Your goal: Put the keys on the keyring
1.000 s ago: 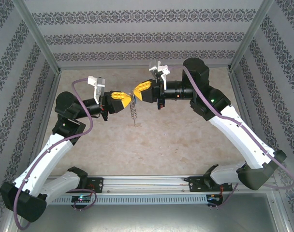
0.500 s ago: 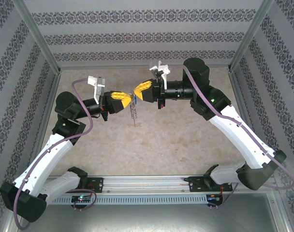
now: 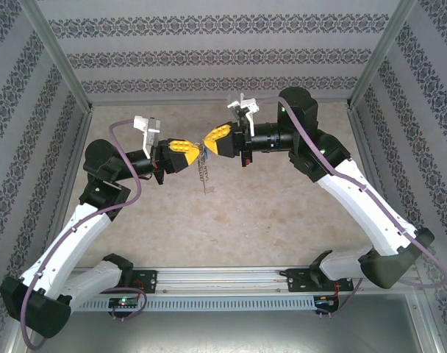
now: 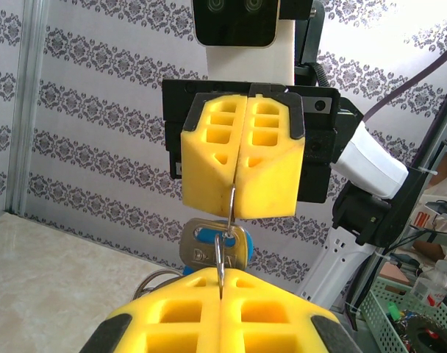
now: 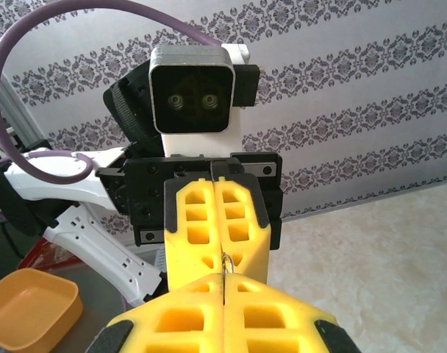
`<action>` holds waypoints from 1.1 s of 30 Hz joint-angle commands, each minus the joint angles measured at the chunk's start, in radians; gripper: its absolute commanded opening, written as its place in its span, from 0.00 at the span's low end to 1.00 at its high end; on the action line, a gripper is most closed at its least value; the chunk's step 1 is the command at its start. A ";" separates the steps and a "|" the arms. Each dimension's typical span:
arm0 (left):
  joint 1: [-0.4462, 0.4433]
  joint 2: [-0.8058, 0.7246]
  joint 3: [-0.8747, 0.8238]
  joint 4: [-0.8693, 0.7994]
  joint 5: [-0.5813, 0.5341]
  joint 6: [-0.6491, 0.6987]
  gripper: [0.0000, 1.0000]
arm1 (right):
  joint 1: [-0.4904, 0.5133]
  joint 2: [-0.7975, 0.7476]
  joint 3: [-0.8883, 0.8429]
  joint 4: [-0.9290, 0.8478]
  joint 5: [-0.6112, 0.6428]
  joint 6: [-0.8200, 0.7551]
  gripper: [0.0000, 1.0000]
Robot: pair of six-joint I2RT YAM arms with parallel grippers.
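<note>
Almost nothing moved in 1 second: the left gripper (image 3: 197, 150) and right gripper (image 3: 207, 140) stay pinched tip to tip on the keyring (image 3: 204, 175) in the air, blue key (image 4: 201, 250) dangling between, so threading looks unfinished.

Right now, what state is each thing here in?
Left pincer, shut on the keyring.
Right pincer, shut on the keyring too, tip to tip with the left.
Keyring, pinched in the tips of both pincers.
Key, hanging between the two pincers; threaded or not, cannot tell.
</note>
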 commanded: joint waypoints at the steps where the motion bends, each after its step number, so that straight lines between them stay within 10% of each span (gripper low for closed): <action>1: -0.012 0.000 0.034 0.039 0.018 0.009 0.00 | -0.004 0.008 -0.004 0.014 -0.047 0.015 0.00; 33: -0.032 0.000 0.038 0.036 0.019 0.017 0.00 | -0.041 -0.022 -0.053 0.097 -0.036 0.082 0.00</action>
